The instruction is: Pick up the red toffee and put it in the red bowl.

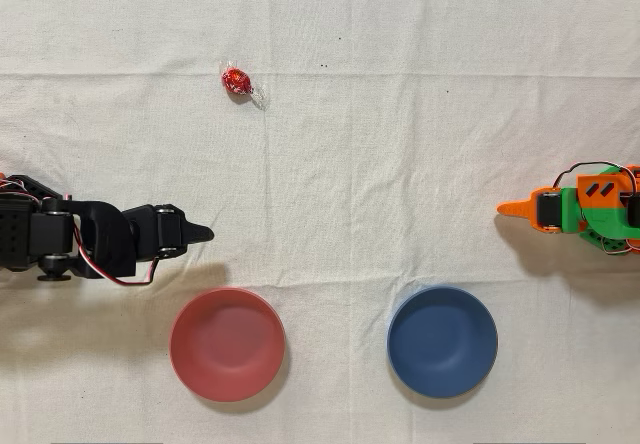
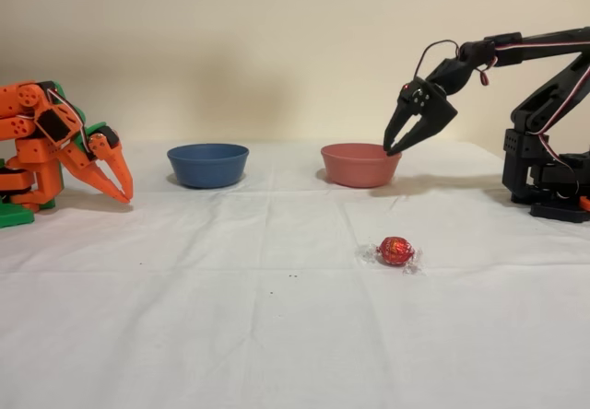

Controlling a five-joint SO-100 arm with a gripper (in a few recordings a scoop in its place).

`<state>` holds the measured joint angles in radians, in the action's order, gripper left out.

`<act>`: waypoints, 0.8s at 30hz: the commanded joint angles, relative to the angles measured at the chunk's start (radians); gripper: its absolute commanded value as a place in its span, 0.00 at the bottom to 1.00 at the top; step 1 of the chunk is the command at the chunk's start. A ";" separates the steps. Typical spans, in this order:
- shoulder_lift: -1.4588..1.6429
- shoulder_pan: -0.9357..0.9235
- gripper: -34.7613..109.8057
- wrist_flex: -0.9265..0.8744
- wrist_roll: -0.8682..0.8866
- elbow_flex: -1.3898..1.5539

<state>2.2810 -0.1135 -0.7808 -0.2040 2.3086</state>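
One red toffee [image 1: 236,82] upper left of overhead frame, loose on desk [image 1: 400,164] | fingers [image 2: 407,138] slightly spread, empty, raised near red bowl [image 2: 360,164] | risk: foil candy rolls or slips during pinch.

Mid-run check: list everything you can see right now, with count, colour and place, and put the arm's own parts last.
red toffee: one, shiny red foil with clear twisted ends, lying alone on the cloth, apart from both bowls; upper left of centre in the overhead view.
red bowl: one, matte salmon-red, nothing in it, bottom left of centre in the overhead view, just below the gripper.
blue bowl: one, dark blue, nothing in it, beside the red bowl, to its right in the overhead view.
tablecloth: one, white, creased, covering the table.
orange arm: one, idle, at the right edge of the fixed view.
black arm: one, at the left of the fixed view.
gripper: one, black, jaws slightly spread, raised above the cloth, holding nothing.
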 commanded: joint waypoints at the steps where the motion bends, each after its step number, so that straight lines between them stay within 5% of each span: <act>1: -0.002 0.026 0.24 -0.052 -0.006 -0.143; 24: -0.025 0.377 0.25 -0.281 0.086 -0.420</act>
<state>2.2457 0.2102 -1.0416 -0.1181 1.9666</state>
